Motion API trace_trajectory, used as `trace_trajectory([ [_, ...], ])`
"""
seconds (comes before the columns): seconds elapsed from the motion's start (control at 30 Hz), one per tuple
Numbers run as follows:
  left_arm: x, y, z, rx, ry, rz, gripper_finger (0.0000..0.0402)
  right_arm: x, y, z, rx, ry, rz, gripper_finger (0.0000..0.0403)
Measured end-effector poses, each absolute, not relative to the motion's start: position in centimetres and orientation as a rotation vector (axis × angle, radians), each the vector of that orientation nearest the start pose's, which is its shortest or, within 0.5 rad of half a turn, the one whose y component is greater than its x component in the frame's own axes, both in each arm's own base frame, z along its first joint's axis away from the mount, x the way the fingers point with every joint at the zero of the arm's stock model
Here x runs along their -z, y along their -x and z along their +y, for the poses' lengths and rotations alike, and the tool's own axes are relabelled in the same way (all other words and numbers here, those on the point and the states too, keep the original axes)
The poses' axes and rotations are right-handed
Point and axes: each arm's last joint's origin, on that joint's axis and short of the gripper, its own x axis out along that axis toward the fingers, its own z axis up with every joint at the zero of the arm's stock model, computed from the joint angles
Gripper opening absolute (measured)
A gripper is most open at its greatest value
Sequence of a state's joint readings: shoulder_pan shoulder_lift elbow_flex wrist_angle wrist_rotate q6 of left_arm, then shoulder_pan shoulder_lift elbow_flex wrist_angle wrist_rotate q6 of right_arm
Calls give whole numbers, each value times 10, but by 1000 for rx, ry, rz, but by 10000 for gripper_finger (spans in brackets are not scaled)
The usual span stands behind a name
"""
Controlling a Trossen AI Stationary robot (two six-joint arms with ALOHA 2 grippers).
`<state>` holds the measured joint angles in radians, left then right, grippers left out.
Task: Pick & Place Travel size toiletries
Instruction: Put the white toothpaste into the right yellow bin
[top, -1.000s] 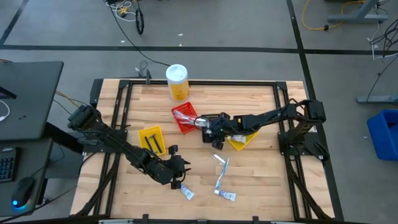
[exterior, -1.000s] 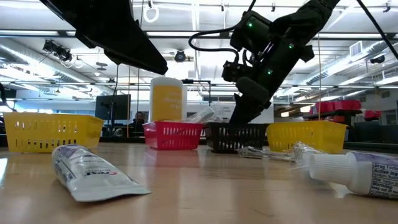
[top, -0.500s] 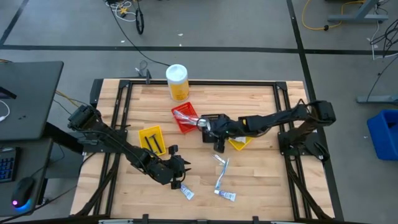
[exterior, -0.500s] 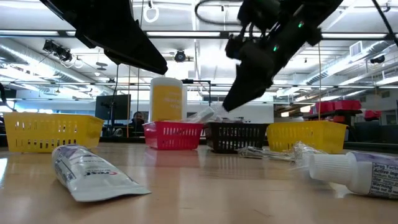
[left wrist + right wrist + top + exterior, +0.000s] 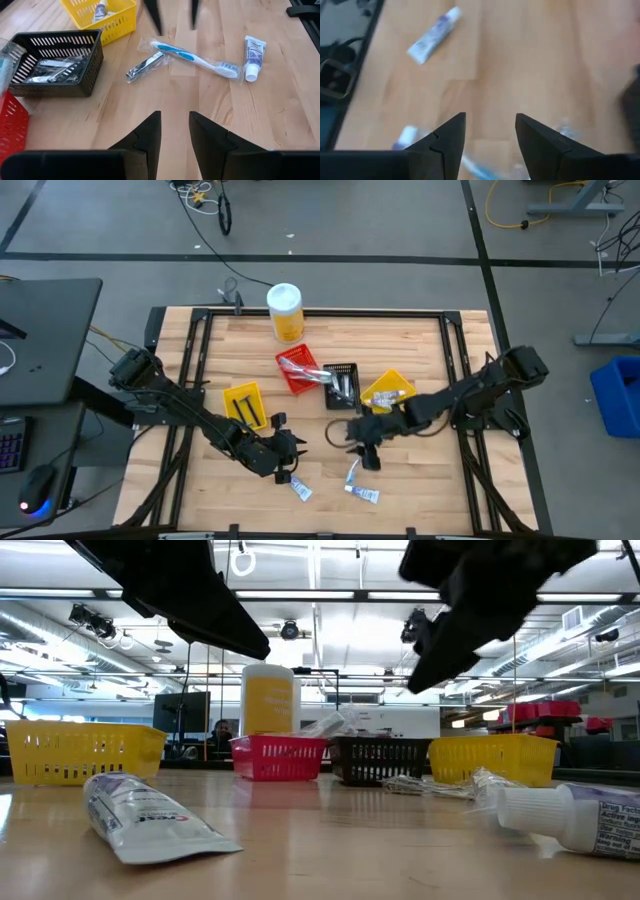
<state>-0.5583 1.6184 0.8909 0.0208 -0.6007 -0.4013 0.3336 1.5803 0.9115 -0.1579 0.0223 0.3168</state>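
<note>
Right gripper — fingers wide, empty, over the toothbrush near-centre; step: reaching. Next: descend, close on it. Left gripper — fingers narrow, empty, by a tube.

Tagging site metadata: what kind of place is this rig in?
Likely a robotics lab or open workshop: wooden table framed in black metal, exposed ceiling ducts with strip lighting, cables across a grey floor.

Bright, even overhead light with soft shadows; right wrist view motion-blurred, low view's foreground tube soft
</note>
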Motion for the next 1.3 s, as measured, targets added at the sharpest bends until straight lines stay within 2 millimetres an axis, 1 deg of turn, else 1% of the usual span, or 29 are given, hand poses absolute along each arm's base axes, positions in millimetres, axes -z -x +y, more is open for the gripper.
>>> trace_trajectory([
  [0.2,-190,-284,-158,-152,-19,569,110,-192,-287,135,-277,-102,861,176],
  [0.33,-190,-284,-158,-151,-20,569,110,-193,-279,155,-368,-113,858,174],
  [0.43,-190,-284,-158,-151,-21,569,110,-192,-276,172,-410,-149,826,182],
  [0.57,-190,-284,-158,-160,-22,565,110,-182,-271,190,-426,-188,847,206],
  [0.67,-190,-284,-158,-162,-22,564,110,-165,-269,201,-384,-184,887,223],
  [0.77,-190,-284,-158,-162,-21,564,110,-149,-269,205,-305,-210,929,228],
  [0.87,-190,-284,-158,-163,-21,564,110,-136,-271,206,-257,-242,970,222],
  [1.1,-190,-285,-158,-167,-17,562,110,-118,-273,207,-204,-240,992,205],
  [1.3,-190,-285,-157,-171,-15,562,110,-111,-276,209,-200,-237,985,202],
])
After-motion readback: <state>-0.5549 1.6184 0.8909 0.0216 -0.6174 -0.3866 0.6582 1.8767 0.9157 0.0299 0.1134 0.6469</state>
